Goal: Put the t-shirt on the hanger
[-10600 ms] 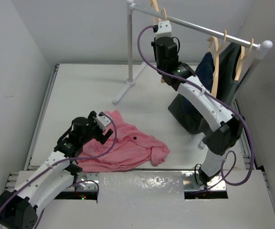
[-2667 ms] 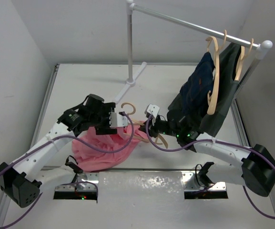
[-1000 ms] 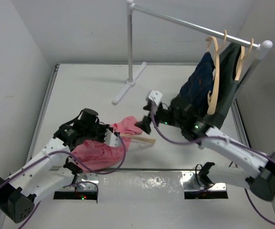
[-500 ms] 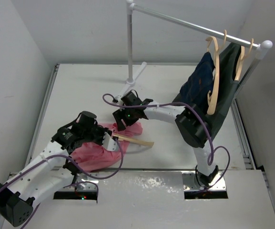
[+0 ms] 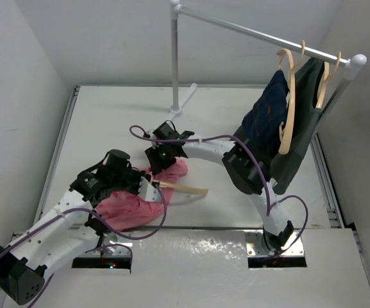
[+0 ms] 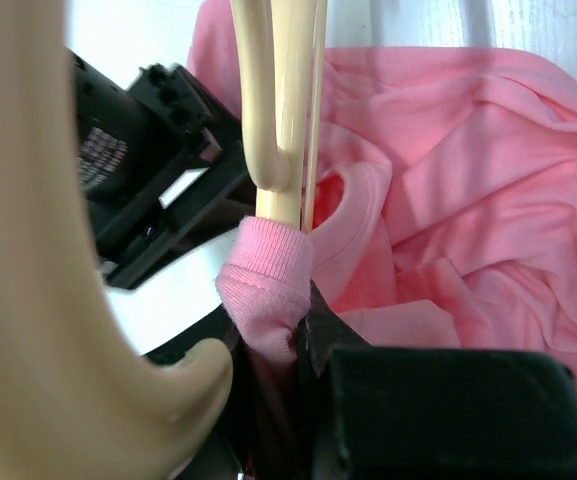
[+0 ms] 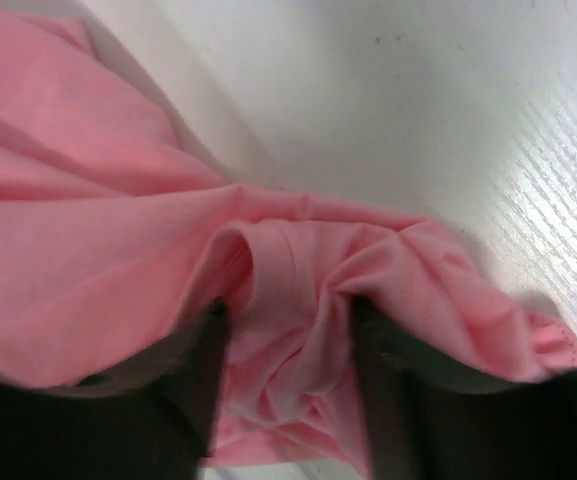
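My left pincer (image 6: 286,345) is narrow, nipping the hanger (image 6: 273,120) together with the ribbed collar of the t-shirt (image 6: 488,180), so the neck hole cannot slip off the wood. My right pincer (image 7: 288,385) straddles a fold of the pink cloth, half wide; I cannot tell whether it bites yet. I judge it is there to draw cloth along the hanger's free arm, which juts toward the right edge. The t-shirt lies bunched on the tabletop (image 5: 108,122), left of the middle, toward the near edge. The rail (image 5: 255,32) stands well apart.
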Robot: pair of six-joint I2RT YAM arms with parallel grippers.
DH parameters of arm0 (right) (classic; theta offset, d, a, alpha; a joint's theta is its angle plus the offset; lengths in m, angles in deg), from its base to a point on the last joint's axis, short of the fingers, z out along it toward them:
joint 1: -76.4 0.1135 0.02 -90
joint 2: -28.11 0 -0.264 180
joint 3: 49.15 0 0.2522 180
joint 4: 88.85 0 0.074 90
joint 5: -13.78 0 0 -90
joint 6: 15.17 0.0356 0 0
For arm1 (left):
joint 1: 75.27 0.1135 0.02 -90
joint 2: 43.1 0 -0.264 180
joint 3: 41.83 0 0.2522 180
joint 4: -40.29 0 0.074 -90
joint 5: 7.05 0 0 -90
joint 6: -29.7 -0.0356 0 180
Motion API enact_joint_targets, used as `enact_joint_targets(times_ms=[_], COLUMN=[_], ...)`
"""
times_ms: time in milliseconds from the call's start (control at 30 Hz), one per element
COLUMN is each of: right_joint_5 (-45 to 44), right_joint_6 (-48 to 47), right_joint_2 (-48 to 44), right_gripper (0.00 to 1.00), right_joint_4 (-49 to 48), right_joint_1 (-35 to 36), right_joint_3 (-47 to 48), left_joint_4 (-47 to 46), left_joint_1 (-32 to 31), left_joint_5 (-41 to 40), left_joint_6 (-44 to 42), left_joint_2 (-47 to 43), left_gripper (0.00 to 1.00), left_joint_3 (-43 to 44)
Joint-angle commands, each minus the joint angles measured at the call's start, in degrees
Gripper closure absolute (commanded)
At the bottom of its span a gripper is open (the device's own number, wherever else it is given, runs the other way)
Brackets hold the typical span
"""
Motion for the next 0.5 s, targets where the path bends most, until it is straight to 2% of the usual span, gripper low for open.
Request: enact_joint_targets(times_ms=[0,100,133,233,267,333,367,467], right_joint_5=[-1.88,-2.59,-2.94,-6.97,-8.20,-12.51,-14.09,-20.42], right_joint_6=[0.52,0.61,1.56,6.47,7.54,10.52,11.15,11.07], right_joint_2=[1.64,3.75,4.11,1.23,-3.31,-9.48,-15.86,-23.46], right_gripper=[0.54,0.77,1.00,1.00,1.00,1.00,1.00,1.00], right_joint_4=[2.77,3.39,3.74,3.40,0.70,-3.35,-7.38,-8.56], right_joint_1=[-0.02,-0.19,-0.89,-5.79,-7.39,-12.64,-14.15,-17.68], right_joint_3=[4.22,5.46,5.64,0.31,-2.68,-14.88,-22.49,-29.76], left_joint_4=[-4.18,-5.41,-5.76,-5.33,-4.63,-4.01,-4.09,-6.63], left_joint_1=[-0.24,-0.24,-0.24,-0.15,-0.15,0.02,0.03,0.38], left_joint_5=[0.37,-0.16,-0.33,-0.68,-0.95,-1.21,-1.56,-3.14], left_joint_6=[1.18,2.32,2.76,5.82,6.71,8.56,8.91,12.77], left_joint_2=[-0.93,-1.02,-1.02,-1.02,-1.19,-1.89,-2.77,-3.83], left_gripper=[1.00,1.00,1.00,1.00,1.00,1.00,1.00,1.00], left_joint_3=[0.17,0.43,0.78,2.19,3.41,4.30,4.30,4.13])
